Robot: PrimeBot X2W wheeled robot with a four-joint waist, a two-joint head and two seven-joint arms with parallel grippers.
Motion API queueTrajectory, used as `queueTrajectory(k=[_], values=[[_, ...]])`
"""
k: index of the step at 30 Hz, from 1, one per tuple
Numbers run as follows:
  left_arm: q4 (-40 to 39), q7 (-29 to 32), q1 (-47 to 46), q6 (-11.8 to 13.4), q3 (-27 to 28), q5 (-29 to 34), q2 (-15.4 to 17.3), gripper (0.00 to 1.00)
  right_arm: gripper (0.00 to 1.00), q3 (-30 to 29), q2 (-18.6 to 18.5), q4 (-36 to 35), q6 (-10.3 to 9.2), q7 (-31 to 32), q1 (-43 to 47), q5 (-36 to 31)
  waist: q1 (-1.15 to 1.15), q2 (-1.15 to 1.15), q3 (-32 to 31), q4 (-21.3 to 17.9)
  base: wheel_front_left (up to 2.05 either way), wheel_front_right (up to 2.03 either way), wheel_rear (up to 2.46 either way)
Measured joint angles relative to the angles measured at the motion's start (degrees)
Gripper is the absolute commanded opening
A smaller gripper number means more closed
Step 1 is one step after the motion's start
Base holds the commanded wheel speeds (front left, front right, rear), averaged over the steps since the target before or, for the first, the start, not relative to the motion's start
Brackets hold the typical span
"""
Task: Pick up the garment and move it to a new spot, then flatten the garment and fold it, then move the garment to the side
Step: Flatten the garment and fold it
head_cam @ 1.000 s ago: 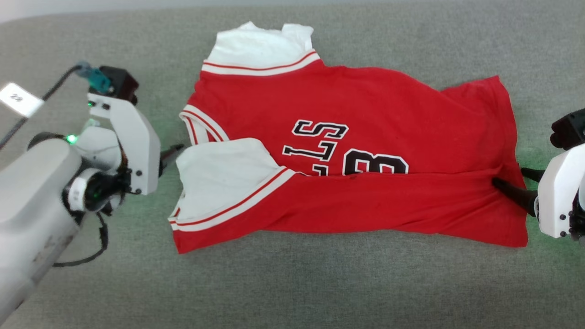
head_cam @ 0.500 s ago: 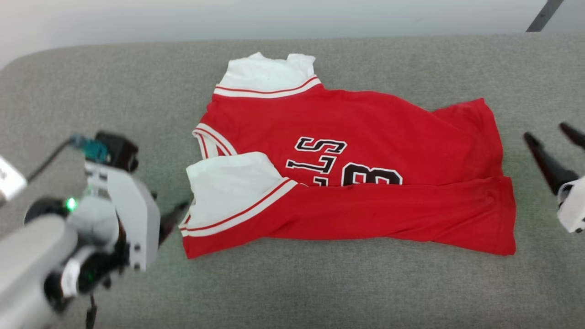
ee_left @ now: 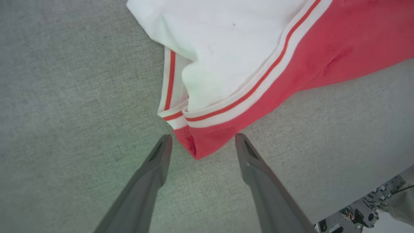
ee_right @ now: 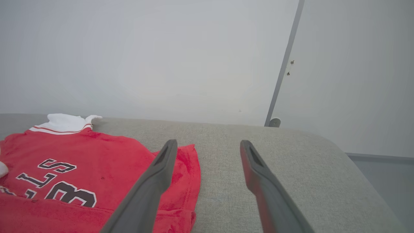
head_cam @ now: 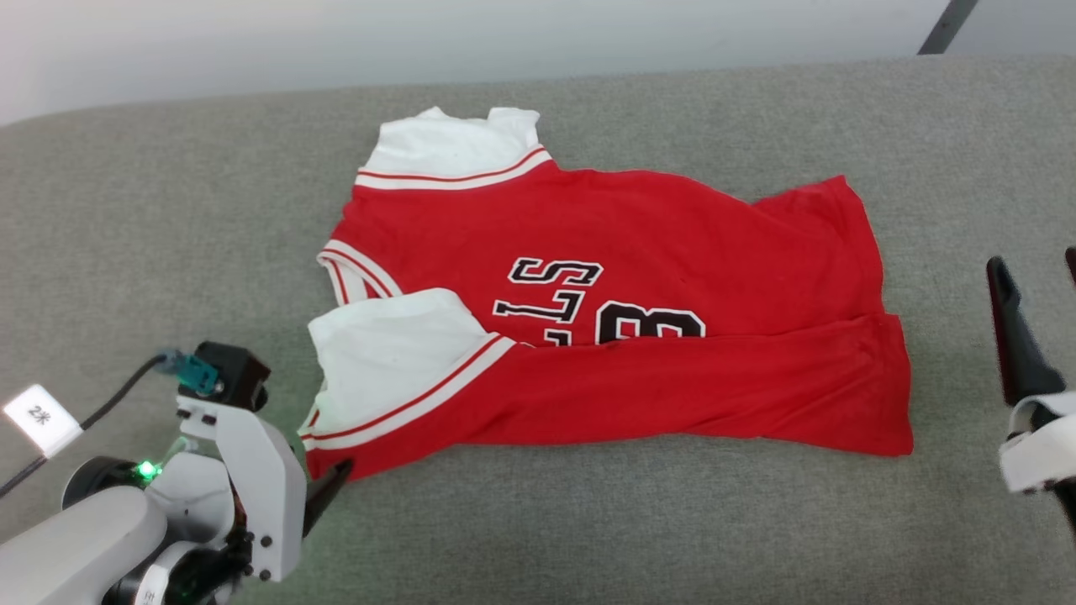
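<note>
The garment (head_cam: 630,227), a red jersey with white sleeve ends and black-and-white lettering, lies spread on the grey cushioned surface (head_cam: 588,529). Its near long edge is folded up over the lower half of the lettering. My left gripper (head_cam: 332,483) sits at the garment's near-left corner. In the left wrist view that gripper (ee_left: 203,137) stands open, and the red corner and striped trim of the garment (ee_left: 226,48) lie between the fingertips. My right gripper (head_cam: 1036,260) is open, off the garment's right edge and apart from it. In the right wrist view it (ee_right: 208,142) points past the garment (ee_right: 97,152) at the wall.
The grey surface extends well beyond the garment on all sides, with a rounded far-right end (ee_right: 339,155). A pale wall (head_cam: 504,34) rises behind it, with a dark slanted bar (head_cam: 946,25) at the upper right. A cable with a white tag (head_cam: 38,416) hangs from my left arm.
The head camera has shifted. My right gripper has come off the garment's right hem and pulled away to the right. My left gripper has moved from beside the sleeve to the near-left corner.
</note>
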Motion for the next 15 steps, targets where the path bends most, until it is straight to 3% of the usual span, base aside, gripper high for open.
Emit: queueTrajectory(k=[9,11,15], values=[[11.4,-1.0,-0.5,-4.6,-0.3,-0.7,-4.5,1.0,1.0,-1.0,5.1,-5.4,0.0,5.6,5.7,-1.2,0.0,0.0,2.0,-2.0,0.0,0.0,0.0],[13.3,0.0,-1.0,-6.1,-0.4,-1.3,-5.3,0.0,1.0,-0.6,5.2,-5.4,0.0,7.1,6.2,-0.6,0.0,0.0,2.5,-2.3,0.0,0.0,0.0],[16.9,0.0,-2.2,-7.5,-0.2,-1.6,-6.6,0.0,1.0,0.8,5.5,-5.3,0.0,12.6,6.8,1.2,0.0,0.0,3.2,-2.8,0.0,0.0,0.0]])
